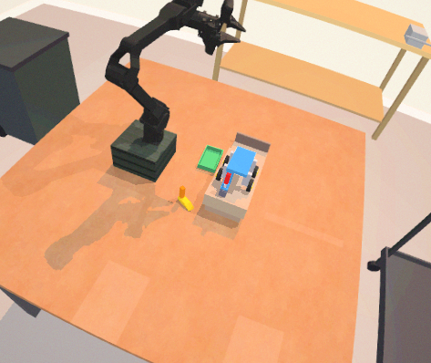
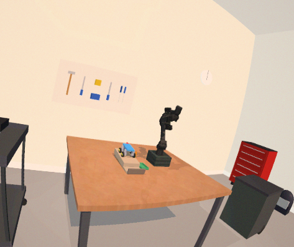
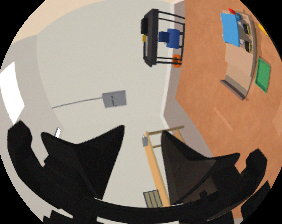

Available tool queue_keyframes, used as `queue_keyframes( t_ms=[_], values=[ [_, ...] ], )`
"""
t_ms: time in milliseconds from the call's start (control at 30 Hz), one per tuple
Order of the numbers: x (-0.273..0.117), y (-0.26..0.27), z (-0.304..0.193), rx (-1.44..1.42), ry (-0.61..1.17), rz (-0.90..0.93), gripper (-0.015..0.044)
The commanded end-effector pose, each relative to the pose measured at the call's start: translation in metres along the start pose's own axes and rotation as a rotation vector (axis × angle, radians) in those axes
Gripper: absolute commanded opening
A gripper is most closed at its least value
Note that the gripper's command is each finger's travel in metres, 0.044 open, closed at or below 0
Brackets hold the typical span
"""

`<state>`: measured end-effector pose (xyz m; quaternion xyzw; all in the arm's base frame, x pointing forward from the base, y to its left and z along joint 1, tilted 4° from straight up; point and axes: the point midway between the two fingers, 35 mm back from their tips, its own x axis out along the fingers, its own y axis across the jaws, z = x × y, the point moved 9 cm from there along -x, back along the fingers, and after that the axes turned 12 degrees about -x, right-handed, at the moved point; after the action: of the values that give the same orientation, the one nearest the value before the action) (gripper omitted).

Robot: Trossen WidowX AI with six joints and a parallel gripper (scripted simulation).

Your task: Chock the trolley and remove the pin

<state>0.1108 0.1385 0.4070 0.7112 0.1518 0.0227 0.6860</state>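
My gripper (image 1: 242, 36) (image 3: 142, 131) is partly open and empty, high above the table behind the ramp in the top view. The trolley (image 1: 242, 160) (image 2: 128, 147) (image 3: 230, 30) has a blue top and dark wheels and stands on the beige ramp (image 1: 223, 209) (image 2: 128, 162) (image 3: 237, 65). The red-headed stop pin (image 1: 227, 178) (image 3: 232, 11) stands at its uphill end. The yellow chock (image 1: 186, 203) lies on the table beside the ramp, its orange handle up; its black base cannot be made out. The green tray (image 1: 210, 158) (image 2: 143, 166) (image 3: 263, 75) is empty beside the ramp.
The arm's dark base block (image 1: 143, 148) (image 2: 158, 159) stands on the table (image 1: 302, 196) near the tray. A low end wall (image 1: 252, 141) (image 2: 136, 170) closes the ramp's downhill end. A wooden shelf unit (image 1: 302, 77) stands behind the table in the top view.
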Motion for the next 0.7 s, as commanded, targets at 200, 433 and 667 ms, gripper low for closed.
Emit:
queue_keyframes(
  t_ms=[200,433,667],
  values=[
    [0.039,-0.021,0.021,-0.333,-0.128,-0.14,0.019],
    [0.056,-0.03,0.032,-0.526,-0.165,-0.225,0.019],
    [0.081,-0.046,0.059,-0.816,-0.206,-0.402,0.019]
  ],
)
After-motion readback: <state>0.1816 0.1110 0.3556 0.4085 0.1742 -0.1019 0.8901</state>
